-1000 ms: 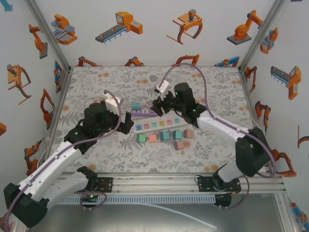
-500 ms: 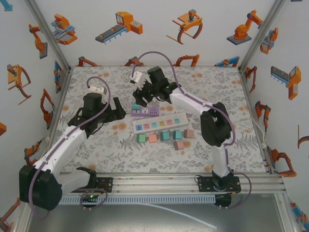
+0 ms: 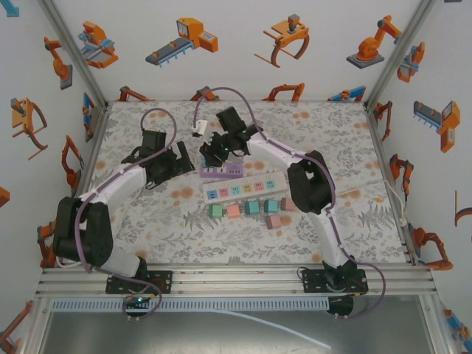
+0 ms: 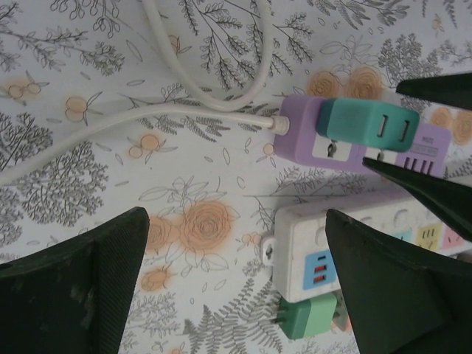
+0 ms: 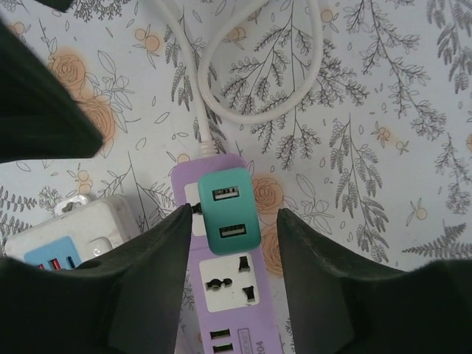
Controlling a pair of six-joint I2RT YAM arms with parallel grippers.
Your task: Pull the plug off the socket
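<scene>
Plug [image 5: 228, 210], teal, is sitting in the end socket of the purple power strip [image 5: 221, 295], which is lying toward the far edge of the table [image 3: 332, 125], midway between its sides. Right tool [image 5: 236, 214] is straddling the plug, fingers apart and close on either side. Left tool [image 4: 236, 217] is hovering near the strip's corded end, fingers spread wide.

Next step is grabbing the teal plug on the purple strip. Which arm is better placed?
Right. The right gripper is open with a finger on each side of the teal plug in the purple strip, so it likely need only close. The left gripper, also open, has the plug beyond its fingertips.
</scene>
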